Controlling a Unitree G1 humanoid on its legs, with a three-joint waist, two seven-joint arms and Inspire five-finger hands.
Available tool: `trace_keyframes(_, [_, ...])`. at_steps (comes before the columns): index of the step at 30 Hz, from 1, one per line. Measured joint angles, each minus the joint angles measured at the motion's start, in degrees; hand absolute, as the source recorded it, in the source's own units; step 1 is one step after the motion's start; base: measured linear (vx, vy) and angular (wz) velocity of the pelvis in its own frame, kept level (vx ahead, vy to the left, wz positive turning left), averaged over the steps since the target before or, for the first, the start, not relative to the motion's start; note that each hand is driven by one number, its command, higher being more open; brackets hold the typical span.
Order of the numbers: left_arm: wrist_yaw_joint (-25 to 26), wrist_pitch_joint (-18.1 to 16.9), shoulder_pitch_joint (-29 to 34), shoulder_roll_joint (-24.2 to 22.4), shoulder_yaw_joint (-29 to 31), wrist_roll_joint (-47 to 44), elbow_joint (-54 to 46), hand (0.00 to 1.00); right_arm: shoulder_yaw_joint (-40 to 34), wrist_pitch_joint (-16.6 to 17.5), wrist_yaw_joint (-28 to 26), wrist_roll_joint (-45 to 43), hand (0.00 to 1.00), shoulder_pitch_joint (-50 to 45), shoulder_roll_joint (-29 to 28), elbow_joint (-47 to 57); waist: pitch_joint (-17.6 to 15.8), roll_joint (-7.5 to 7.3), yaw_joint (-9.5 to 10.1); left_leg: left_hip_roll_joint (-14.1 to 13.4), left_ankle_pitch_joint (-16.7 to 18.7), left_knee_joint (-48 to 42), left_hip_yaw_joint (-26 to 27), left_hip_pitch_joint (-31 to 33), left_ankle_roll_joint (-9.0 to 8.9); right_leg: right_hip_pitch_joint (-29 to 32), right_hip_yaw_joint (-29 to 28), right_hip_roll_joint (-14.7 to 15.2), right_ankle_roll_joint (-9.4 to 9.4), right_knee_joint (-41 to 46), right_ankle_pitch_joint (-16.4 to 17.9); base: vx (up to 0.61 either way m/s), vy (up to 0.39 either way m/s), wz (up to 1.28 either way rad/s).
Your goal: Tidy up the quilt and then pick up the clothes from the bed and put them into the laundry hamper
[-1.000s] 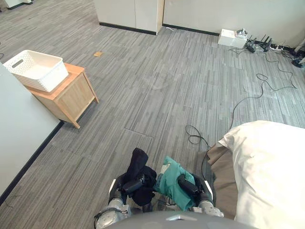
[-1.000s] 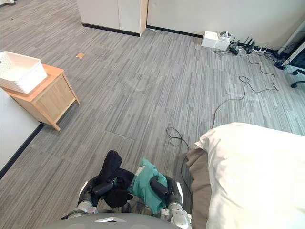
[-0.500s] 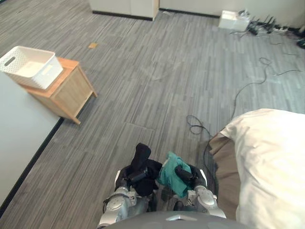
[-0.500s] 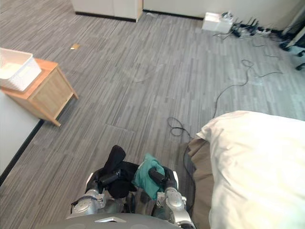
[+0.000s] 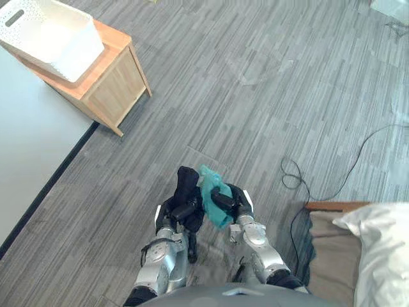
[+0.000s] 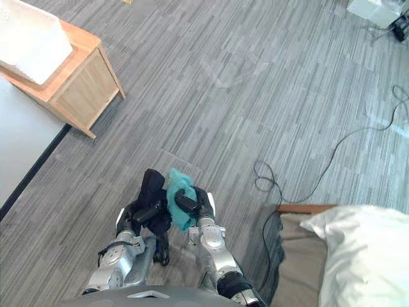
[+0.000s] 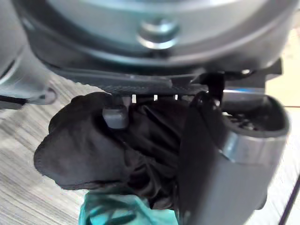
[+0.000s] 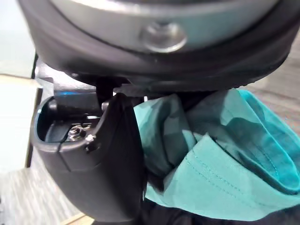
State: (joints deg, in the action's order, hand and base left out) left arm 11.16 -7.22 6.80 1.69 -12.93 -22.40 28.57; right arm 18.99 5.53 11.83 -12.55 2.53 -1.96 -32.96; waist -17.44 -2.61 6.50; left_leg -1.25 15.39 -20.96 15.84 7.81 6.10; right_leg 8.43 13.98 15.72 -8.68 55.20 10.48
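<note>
The left hand (image 5: pixel 181 212) is clamped on a black garment (image 5: pixel 188 181) and the right hand (image 5: pixel 225 200) on a teal garment (image 5: pixel 209 180). The white basket (image 5: pixel 78 56) sits on a wooden cabinet (image 5: pixel 114 86), well apart from both.

**Parts of the scene that are cropped, covered or unreadable**

The white laundry hamper (image 5: pixel 70 48) on the wooden cabinet (image 5: pixel 112 86) is cut off by the upper left corner, so part of its rim cannot be seen. The white quilt (image 5: pixel 383 246) and the brown sheet (image 5: pixel 332 256) beside it run out at the lower right corner. The right hand (image 5: pixel 225 200), clasped round the teal garment (image 5: pixel 209 182), covers its middle. The dark fingers of the left hand (image 5: pixel 181 213) merge with the black garment (image 5: pixel 187 182) it clasps. Both garments are too bunched to tell their kind. A white box (image 6: pixel 374 9) is cropped by the top edge.
</note>
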Motion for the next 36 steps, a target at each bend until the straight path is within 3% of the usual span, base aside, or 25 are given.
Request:
trace_keyframes(2, [0.16, -0.23, -0.07, 0.72, -1.51, 0.04, -1.13, 0.00, -0.35, 0.71, -0.06, -0.26, 0.00, 0.06, -0.06, 0.11, -0.60, 0.74, -0.97, 0.02, 0.06, 5.01, -1.22, -6.42, -0.11, 4.15, 1.98, -0.63, 2.40, 6.19, 1.33, 0.46, -0.008, 0.36])
trace_keyframes(5, [0.71, -0.48, -0.65, 1.33, -3.11, 0.13, -2.13, 0.00, -1.64, 1.18, 0.22, -0.22, 0.00, 0.49, -0.06, 1.67, -1.23, 1.67, -3.35, -0.20, 0.84, 12.16, -4.00, -12.99, -1.52, 12.96, 6.85, -0.81, 7.58, 2.55, 4.88, 0.41, -0.086, 0.39])
trace_keyframes(7, [0.73, -0.33, -2.70, 1.43, -5.22, 0.44, -2.01, 0.00, -3.64, 1.13, 0.72, -0.16, 0.00, 0.49, 0.36, 4.05, -2.43, 4.01, -5.78, -2.37, 1.65, 14.65, -6.63, -15.91, -2.97, 19.35, 9.71, -1.67, 7.58, -13.96, 4.38, 0.53, -0.214, 0.74])
trace_keyframes(8, [0.64, -0.31, -3.17, 1.37, -5.53, 0.56, -2.01, 0.00, -4.00, 1.13, 0.92, -0.15, 0.00, 0.49, 0.70, 4.60, -2.83, 4.73, -6.21, -3.32, 2.19, 14.69, -6.99, -16.60, -3.92, 20.22, 9.80, -2.17, 7.01, -20.05, 2.81, 0.64, -0.301, 0.78])
trace_keyframes(10, [0.40, -0.29, -3.47, 1.39, -4.88, 0.64, -1.50, 0.00, -3.66, 1.09, 1.34, -0.15, 0.00, -0.35, 1.46, 6.04, -2.93, 4.96, -6.56, -6.20, 4.80, 14.67, -6.92, -21.18, -9.57, 21.45, 8.90, -3.62, 5.18, -42.63, -8.07, 0.70, -0.343, 0.53])
trace_keyframes(11, [0.39, -0.29, -3.38, 1.45, -4.62, 0.54, -1.12, 0.00, -3.35, 1.07, 1.32, -0.14, 0.00, -1.03, 1.38, 6.66, -2.84, 4.80, -6.54, -6.95, 5.72, 14.66, -6.72, -22.99, -11.54, 21.31, 8.50, -4.14, 5.10, -45.76, -10.29, 0.77, -0.352, 0.33])
trace_keyframes(12, [0.42, -0.28, -2.88, 1.15, -3.85, 0.51, -0.26, 0.00, -2.36, 1.08, 1.26, -0.11, 0.00, -2.10, 1.20, 7.30, -2.33, 5.37, -6.70, -8.85, 7.10, 14.36, -6.64, -26.52, -14.20, 21.18, 6.69, -5.77, 9.26, -44.94, -20.04, 0.83, -0.353, 0.11])
trace_keyframes(13, [0.33, -0.26, -3.00, 0.47, -3.51, 0.48, 1.12, 0.00, -1.85, 0.91, 0.86, 0.40, 0.00, -2.17, 1.63, 6.74, -1.81, 7.60, -6.24, -12.51, 5.49, 11.17, -6.06, -27.25, -17.33, 22.95, 6.50, -7.26, 11.18, -36.43, -20.88, 0.85, -0.375, -0.03])
trace_keyframes(14, [0.04, -0.27, -3.12, 0.25, -3.10, 0.41, 1.16, 0.00, -1.86, 0.53, 0.81, 0.42, 0.00, -1.56, 1.71, 6.26, -1.85, 7.85, -6.06, -14.00, 1.83, 5.86, -6.72, -25.79, -17.85, 23.41, 7.19, -7.99, 11.49, -31.33, -16.56, 0.84, -0.454, -0.11])
trace_keyframes(15, [-0.41, -0.19, -2.94, -0.32, -2.71, 0.08, 1.35, 0.00, -1.84, 0.38, 0.73, 0.41, 0.00, -1.48, 2.22, 6.23, -1.93, 8.03, -5.82, -15.40, -3.34, -2.78, -8.10, -22.57, -14.95, 22.09, 7.72, -8.52, 11.89, -28.27, -12.08, 0.83, -0.520, 0.04])
trace_keyframes(16, [-1.23, -0.22, -1.48, -2.02, -1.15, -1.39, 1.19, 0.00, -0.75, 0.30, 0.38, 0.41, 0.00, -2.16, 3.86, 5.56, -2.42, 9.66, -5.08, -19.60, -15.65, -17.55, -10.09, -17.61, -11.94, 15.17, 9.18, -11.16, 11.96, -30.90, -8.64, 0.97, -0.527, 0.06])
trace_keyframes(17, [-1.75, -0.35, -0.15, -3.00, 0.03, -3.46, 0.52, 0.00, 0.39, 0.14, 0.04, 0.41, 0.00, -2.30, 4.91, 5.05, -2.33, 10.08, -4.04, -20.78, -14.96, -30.40, -12.29, -12.12, -12.28, 10.08, 9.54, -13.54, 12.07, -34.29, -7.28, 0.96, -0.416, -0.04])
trace_keyframes(18, [-2.19, -0.47, 0.48, -3.56, 0.28, -4.89, -0.17, 0.00, 0.76, 0.14, -0.04, 0.40, 0.00, -2.42, 5.01, 5.03, -2.46, 9.50, -2.44, -20.42, -9.98, -43.25, -13.29, -4.67, -11.72, 3.55, 9.24, -15.16, 12.18, -38.23, -6.08, 0.77, -0.254, -0.11])
trace_keyframes(20, [-3.30, -0.46, 1.39, -3.77, 0.28, -5.01, -0.62, 0.00, 1.25, 0.21, -0.38, 0.42, 0.00, -1.61, 5.01, 5.03, -2.36, 7.90, -0.99, -17.25, -4.65, -46.63, -10.08, 4.03, -10.79, -4.21, 8.43, -15.48, 12.06, -43.11, -4.79, 0.68, -0.211, -0.03])
trace_keyframes(24, [-3.36, -0.82, 2.26, -4.52, 0.97, -5.02, -4.96, 0.00, 3.00, 0.55, -1.27, 0.43, 0.00, 2.59, 5.02, 4.48, -2.29, 6.98, 3.49, -11.41, 0.94, -31.31, -2.94, 16.93, -10.46, -14.85, 7.98, -15.44, 10.17, -51.78, -3.00, 0.69, -0.122, -0.41])
trace_keyframes(25, [-3.40, -1.25, 2.27, -4.85, 1.50, -5.02, -5.69, 0.00, 3.77, 0.56, -1.76, 0.52, 0.00, 3.59, 5.01, 4.00, -2.12, 6.42, 3.90, -9.87, -0.55, -20.36, 1.25, 18.56, -10.03, -18.46, 8.91, -14.73, 7.42, -53.68, -1.02, 0.72, -0.016, 0.03])
trace_keyframes(26, [-3.34, -1.30, 2.25, -4.98, 1.89, -5.07, -6.20, 0.00, 4.09, 1.01, -1.80, 0.73, 0.00, 3.67, 5.00, 3.87, -1.71, 6.50, 3.91, -9.01, -5.53, -9.43, 7.87, 18.80, -7.03, -22.44, 10.43, -14.75, 5.08, -55.34, 0.69, 0.75, 0.001, 0.14])
trace_keyframes(27, [-3.23, -1.29, 2.19, -4.89, 2.33, -5.19, -6.19, 0.00, 4.21, 1.04, -1.68, 1.07, 0.00, 3.78, 4.67, 3.34, -1.46, 5.67, 4.38, -8.25, -10.39, -7.52, 9.85, 18.35, -1.75, -24.27, 10.85, -14.38, 3.93, -55.95, 1.44, 0.81, 0.021, 0.57])
trace_keyframes(28, [-2.74, -1.22, 1.84, -4.28, 3.69, -6.10, -5.44, 0.00, 4.29, 1.01, -1.18, 1.09, 0.00, 4.64, 2.91, 1.09, 0.53, 0.91, 4.28, -5.26, -9.62, -6.71, 13.44, 17.74, 2.34, -24.66, 12.85, -12.00, 2.81, -56.25, 1.40, 0.86, -0.029, 0.63])
trace_keyframes(29, [-2.07, -1.42, 1.13, -4.54, 6.22, -7.74, -5.91, 0.00, 4.79, 0.92, -1.08, 1.94, 0.00, 6.34, 2.70, -0.65, 0.49, 0.50, 4.72, -8.67, -6.36, -13.21, 12.77, 18.37, 7.35, -25.44, 13.85, -12.85, 2.34, -53.93, -2.88, 0.85, -0.020, 0.41])
trace_keyframes(30, [-1.86, -1.53, 1.23, -4.66, 7.96, -8.71, -5.93, 0.00, 5.07, 0.52, -1.08, 3.26, 0.00, 7.47, 2.14, -1.24, -0.02, 2.01, 6.33, -14.15, -4.37, -22.31, 12.09, 20.18, 10.34, -25.83, 13.10, -15.22, 2.58, -50.68, -5.98, 0.83, 0.031, 0.21])
trace_keyframes(31, [-1.54, -2.42, 1.59, -3.50, 8.71, -9.13, -5.69, 0.00, 5.27, 0.44, -0.61, 4.83, 0.00, 6.52, 1.05, -0.75, 0.22, 2.15, 7.18, -13.95, -0.50, -27.71, 13.12, 22.07, 2.90, -25.17, 13.97, -14.65, 1.83, -39.05, -8.23, 0.69, 0.254, 0.65])
trace_keyframes(32, [-1.31, -2.75, 3.04, -3.61, 8.57, -10.02, -6.15, 0.00, 5.87, 0.48, -0.77, 5.63, 0.00, 5.55, 1.62, -0.27, 2.63, 2.14, 6.36, -8.99, -2.24, -10.60, 14.87, 15.50, 8.08, -20.52, 14.00, -11.55, -0.02, -20.39, -9.24, 0.76, 0.352, 1.21])
trace_keyframes(34, [-0.31, -3.08, 1.20, -2.84, 9.65, -11.94, -4.74, 0.00, 5.84, 0.45, -0.31, 5.61, 0.00, 7.46, 0.60, -0.38, 2.78, -1.32, 4.63, -3.58, -0.75, -7.87, 10.49, 12.15, 5.60, -11.04, 13.10, -4.68, 2.68, 1.52, -7.57, 0.70, 0.222, 1.85])
trace_keyframes(36, [1.46, -2.90, 1.22, -2.91, 9.32, -13.46, -2.23, 0.00, 5.78, 0.49, -0.65, 8.12, 0.00, 8.56, 2.70, -0.45, 2.28, 0.51, 3.98, -1.22, -0.65, -2.42, 5.46, 5.11, 4.22, -5.69, 12.67, -2.86, 6.65, 5.53, -4.96, 0.64, 0.017, 1.71])
